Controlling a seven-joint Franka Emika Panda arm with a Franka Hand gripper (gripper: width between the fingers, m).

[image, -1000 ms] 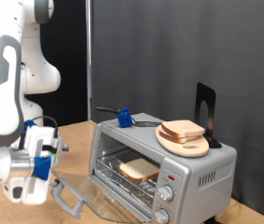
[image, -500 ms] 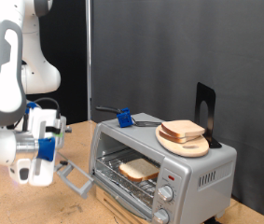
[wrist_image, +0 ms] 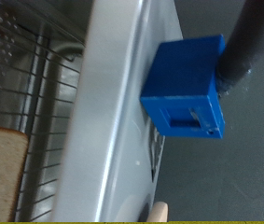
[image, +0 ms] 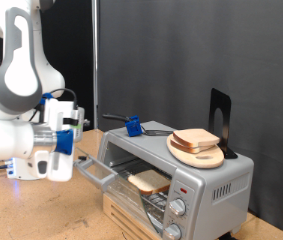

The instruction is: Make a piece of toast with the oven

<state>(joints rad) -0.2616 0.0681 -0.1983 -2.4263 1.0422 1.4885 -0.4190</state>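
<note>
**Door halfway up, slice on the rack**

Arm w/ claw [image: 63,150] at the exterior view's left has risen since a sec ago, and the glass door [image: 103,172] went from hanging low to about halfway up. Can't tell if the claw is spread or pinched; fingers hidden from here. Right of it, inside, 1 piece of toast [image: 149,181] lies on the wire rack, same spot as before. On the roof: 1 blue block [image: 133,126], then 1 round wood board [image: 198,152] carrying 2 more slices. 2 knobs at front right. Wrist view: blue block [wrist_image: 185,86] close up, crust corner [wrist_image: 3,175] on the rack.
</note>
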